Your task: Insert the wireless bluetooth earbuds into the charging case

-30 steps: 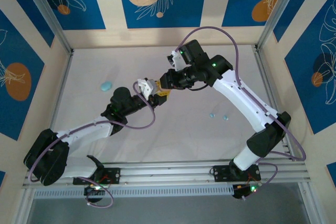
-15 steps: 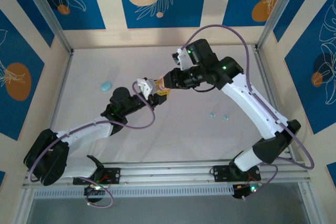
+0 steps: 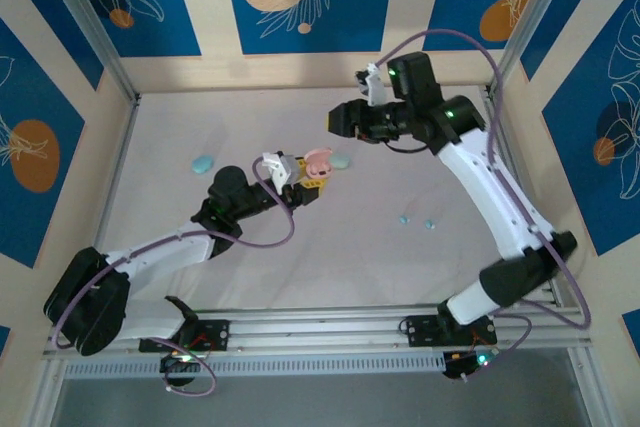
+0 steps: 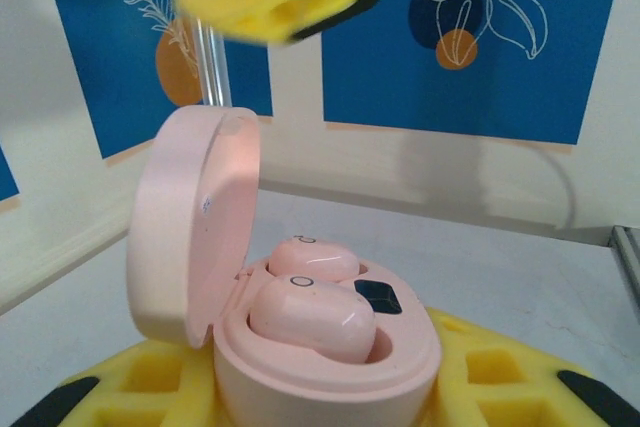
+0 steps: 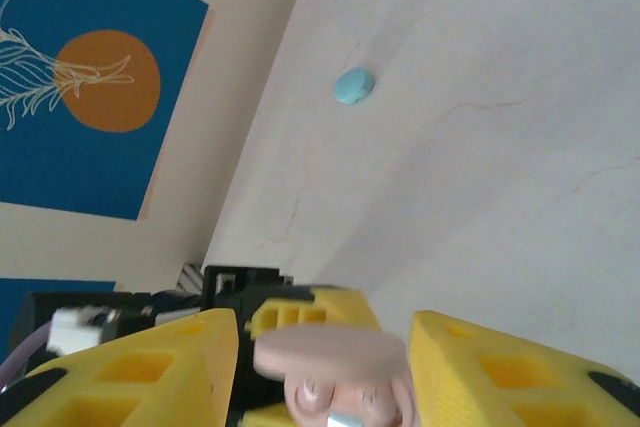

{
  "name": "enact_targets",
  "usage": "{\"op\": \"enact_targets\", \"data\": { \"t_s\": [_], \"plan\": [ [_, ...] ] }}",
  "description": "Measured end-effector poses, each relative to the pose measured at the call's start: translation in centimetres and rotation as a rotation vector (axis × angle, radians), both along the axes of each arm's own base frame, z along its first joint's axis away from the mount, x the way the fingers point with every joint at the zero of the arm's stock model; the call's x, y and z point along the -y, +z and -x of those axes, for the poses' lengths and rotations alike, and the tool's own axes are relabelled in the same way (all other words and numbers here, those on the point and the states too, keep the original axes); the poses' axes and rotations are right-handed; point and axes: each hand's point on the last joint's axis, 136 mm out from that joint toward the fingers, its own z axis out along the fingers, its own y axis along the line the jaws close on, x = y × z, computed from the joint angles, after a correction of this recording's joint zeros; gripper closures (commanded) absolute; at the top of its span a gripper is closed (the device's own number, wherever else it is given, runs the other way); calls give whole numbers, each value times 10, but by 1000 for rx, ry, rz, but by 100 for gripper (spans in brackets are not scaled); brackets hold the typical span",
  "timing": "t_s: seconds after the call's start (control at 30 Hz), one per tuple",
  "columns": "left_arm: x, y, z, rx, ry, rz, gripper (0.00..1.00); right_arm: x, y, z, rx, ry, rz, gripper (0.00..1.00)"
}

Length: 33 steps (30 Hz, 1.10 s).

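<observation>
At centre, left gripper clamps an open pink pebble-shaped plastic case, glossy pink earbuds seated; right gripper, one o'clock, gapes empty. Next, probably: shut lid.

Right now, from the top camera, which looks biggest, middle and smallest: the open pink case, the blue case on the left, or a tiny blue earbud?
1. open pink case, though its lid is up and it may sit nearer the camera
2. blue case
3. blue earbud, by far the smallest
</observation>
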Motion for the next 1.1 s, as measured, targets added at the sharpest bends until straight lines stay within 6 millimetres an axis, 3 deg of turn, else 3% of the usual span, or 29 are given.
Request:
{"op": "enact_targets", "data": {
  "t_s": [0.17, 0.33, 0.5, 0.77, 1.1],
  "plan": [
    [-1, 8, 4, 8, -10, 14, 63, -19, -29, -12, -88, 65, 36, 50],
    [-3, 11, 3, 5, 2, 24, 63, -23, -41, 5, -133, 141, 40, 49],
    [-4, 12, 1, 5, 13, 27, 63, -15, -51, 35, -203, 200, -25, 47],
    [-3, 23, 0, 18, 11, 47, 62, -14, -48, 52, -290, 273, -210, 42],
    [-3, 37, 1, 33, 4, 91, 61, -23, -36, 67, -396, 408, -402, 43]
  ]
}}
